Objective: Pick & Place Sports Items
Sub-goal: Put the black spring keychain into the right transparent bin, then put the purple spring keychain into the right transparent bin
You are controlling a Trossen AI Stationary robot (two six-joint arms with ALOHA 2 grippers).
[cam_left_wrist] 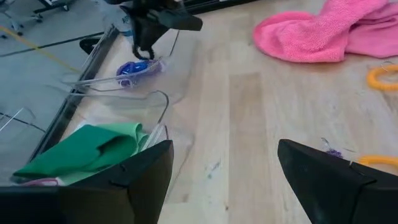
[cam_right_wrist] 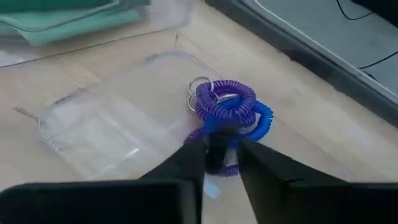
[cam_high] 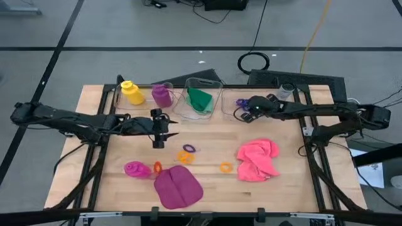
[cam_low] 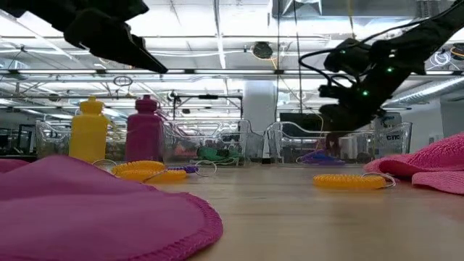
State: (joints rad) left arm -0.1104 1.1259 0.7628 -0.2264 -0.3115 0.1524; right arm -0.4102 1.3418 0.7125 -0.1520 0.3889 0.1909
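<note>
From where I stand, the right gripper (cam_high: pixel 242 110) hangs over the clear bin (cam_right_wrist: pixel 112 134) at about one o'clock on the table, fingers (cam_right_wrist: pixel 186 163) drawn almost together with only a narrow slit between them, right above the purple ring (cam_right_wrist: pixel 225 99) and blue ring (cam_right_wrist: pixel 261 121) coiled together in that bin; whether the tips pinch a coil I cannot tell. The left gripper (cam_high: pixel 158 129) hovers over bare wood near the table's middle, towards ten o'clock, its jaws spread wide and empty.

At eleven o'clock the yellow bottle (cam_high: pixel 131 92) and purple bottle (cam_high: pixel 162 95) stand upright side by side. The green cloth (cam_high: pixel 200 99) sits in the middle bin (cam_high: pixel 217 85) at twelve o'clock. The pink cloth (cam_high: pixel 258 159) lies crumpled at four o'clock, an orange ring (cam_high: pixel 226 167) just beside it. The magenta cloth (cam_high: pixel 178 187) spreads flat at six o'clock, the magenta bottle (cam_high: pixel 135 169) lying on its side next to it, towards seven o'clock
</note>
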